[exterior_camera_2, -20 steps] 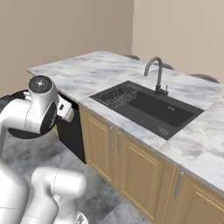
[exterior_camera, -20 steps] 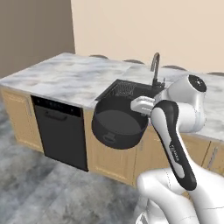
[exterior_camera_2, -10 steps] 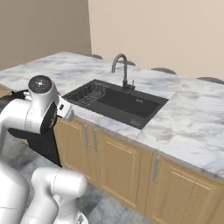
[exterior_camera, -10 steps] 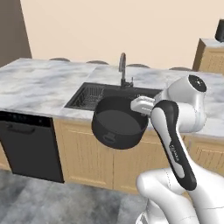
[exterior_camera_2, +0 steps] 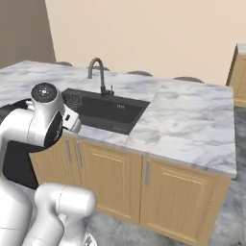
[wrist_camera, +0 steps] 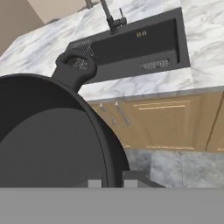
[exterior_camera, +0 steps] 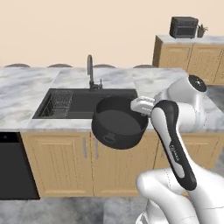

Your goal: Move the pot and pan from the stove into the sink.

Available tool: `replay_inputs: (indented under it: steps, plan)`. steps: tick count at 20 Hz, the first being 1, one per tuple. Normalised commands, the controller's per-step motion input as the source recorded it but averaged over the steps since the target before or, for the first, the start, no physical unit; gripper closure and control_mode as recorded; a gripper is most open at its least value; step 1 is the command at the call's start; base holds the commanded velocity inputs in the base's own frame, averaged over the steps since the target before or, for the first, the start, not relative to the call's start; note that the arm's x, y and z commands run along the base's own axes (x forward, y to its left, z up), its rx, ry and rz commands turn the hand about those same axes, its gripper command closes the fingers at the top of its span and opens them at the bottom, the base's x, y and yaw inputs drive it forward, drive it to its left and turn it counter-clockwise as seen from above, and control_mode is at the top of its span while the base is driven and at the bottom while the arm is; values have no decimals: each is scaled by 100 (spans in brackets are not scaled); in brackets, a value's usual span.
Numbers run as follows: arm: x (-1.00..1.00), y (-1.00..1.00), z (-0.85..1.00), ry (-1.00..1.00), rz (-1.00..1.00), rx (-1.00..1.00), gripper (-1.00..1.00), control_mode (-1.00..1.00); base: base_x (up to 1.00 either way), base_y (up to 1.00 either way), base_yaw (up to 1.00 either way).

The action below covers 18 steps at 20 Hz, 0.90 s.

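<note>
Dark finger tips: your gripper [wrist_camera: 113, 183] is clamped narrow on the rim of the pot [exterior_camera: 119, 123], one tip on each side of the wall at the bottom of your hand view.
Pot: you hold it in the air, tilted so its open mouth faces up and toward the base cameras; one loop handle [wrist_camera: 74, 66] points at the sink.
Pot position: in your left base view it hangs in front of the counter edge, overlapping the front right part of the sink [exterior_camera: 83, 103] and the cabinet doors [exterior_camera: 57, 157] below.
Sink: black basin set in the marble counter [exterior_camera_2: 192, 120], wire rack [exterior_camera: 57, 101] at its left end, arched faucet [exterior_camera: 90, 70] behind it.
Surroundings: you see a black dishwasher front [exterior_camera: 13, 168] left of the cabinets.
</note>
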Motion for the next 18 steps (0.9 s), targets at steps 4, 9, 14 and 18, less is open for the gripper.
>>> replay_inputs:
  steps: [4,9,14,18]
  plan:
    - [0,0,0,0,0,0,100,100,18,-27,-40]
    - [0,0,0,0,0,0,100,100,19,-27,-39]
    - [0,0,0,0,0,0,100,100,5,-23,-31]
    - [0,0,0,0,0,0,100,100,0,18,0]
